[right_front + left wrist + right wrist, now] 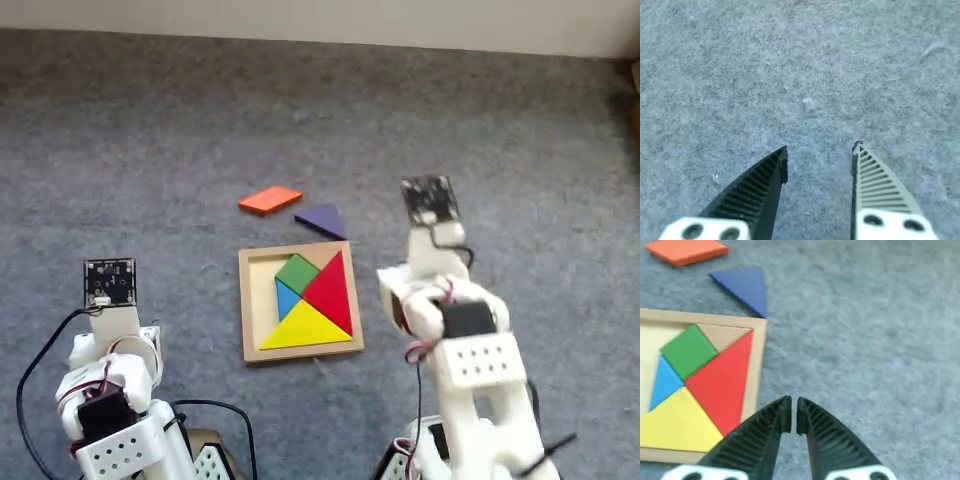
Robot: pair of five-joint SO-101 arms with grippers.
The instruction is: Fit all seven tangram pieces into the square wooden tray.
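1 grey carpet (150,150) under tray (244,300); pale strip (300,15) beyond.

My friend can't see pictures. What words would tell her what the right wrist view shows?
A square wooden tray on grey carpet holds a green square, red triangle, light blue triangle and yellow triangle. A dark blue triangle and an orange piece lie on the carpet outside it. The right gripper, shut and empty, hangs near the tray's edge.
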